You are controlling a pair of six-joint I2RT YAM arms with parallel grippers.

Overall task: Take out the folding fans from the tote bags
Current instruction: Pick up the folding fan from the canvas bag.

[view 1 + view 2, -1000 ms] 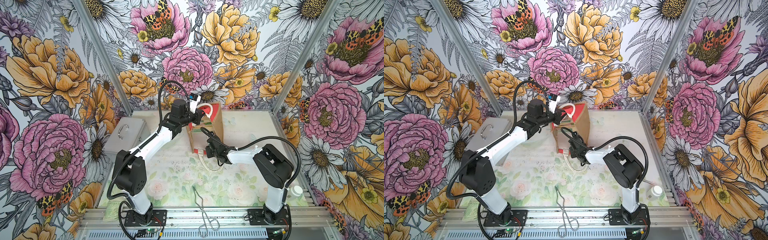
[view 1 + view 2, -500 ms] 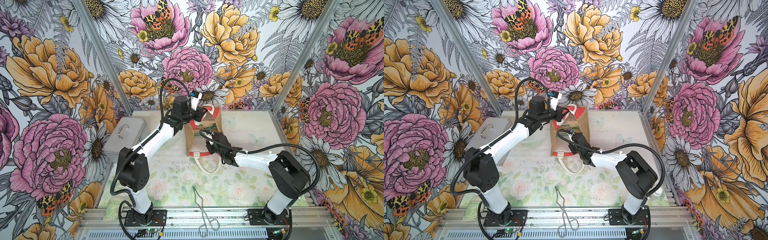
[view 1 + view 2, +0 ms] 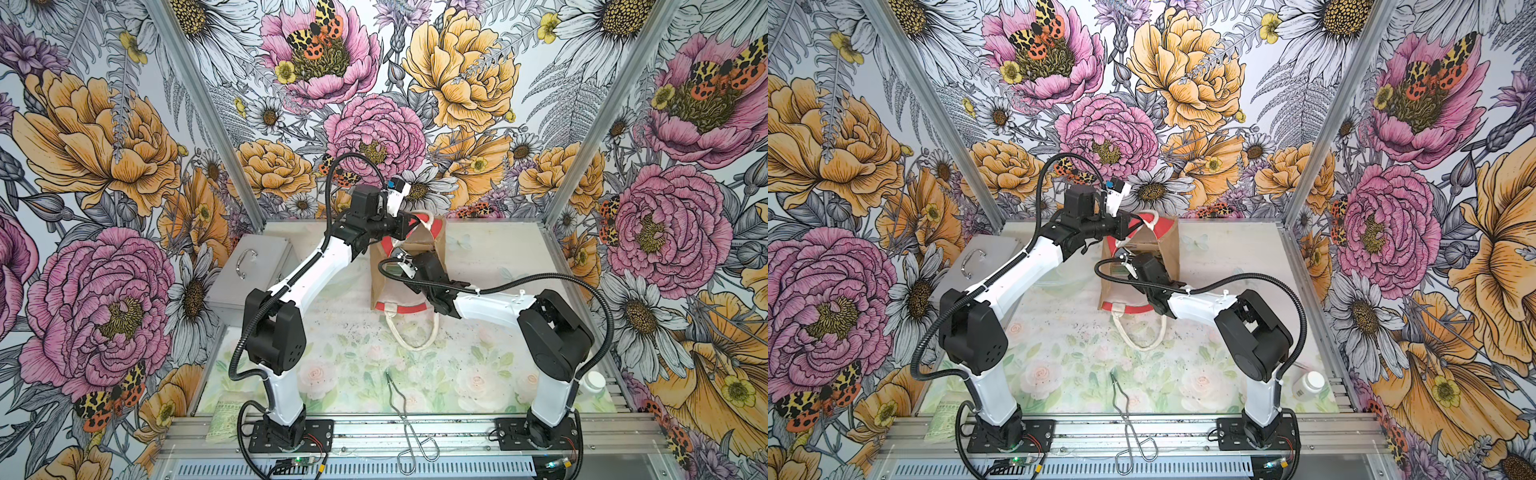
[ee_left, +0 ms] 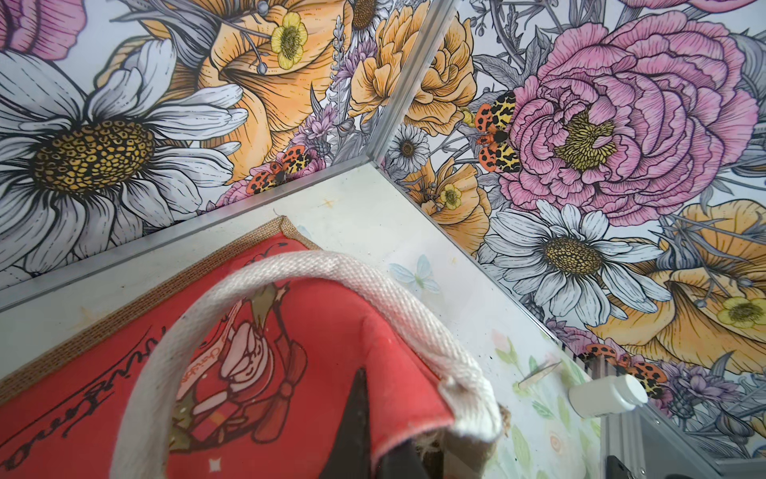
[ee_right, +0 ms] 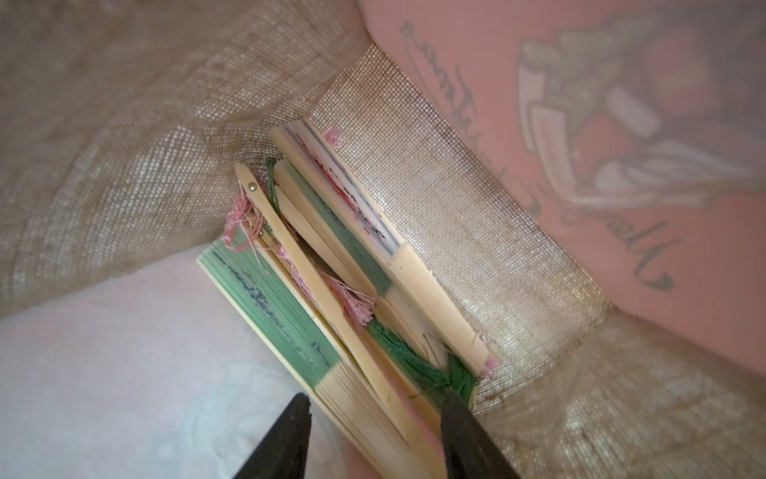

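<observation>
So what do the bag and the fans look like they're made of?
Bag: coarse tan open weave, matte, likely jute or burlap. Fans: pale matte slats with faint grain, probably bamboo or wood; the pleated green leaf looks like paper or thin fabric.

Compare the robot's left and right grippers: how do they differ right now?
The left gripper is shut on the rim of the tote bag; the right gripper is open. The left is at the bag's top edge; the right is inside it, fingers still short of the folding fans. Both have black fingers.
</observation>
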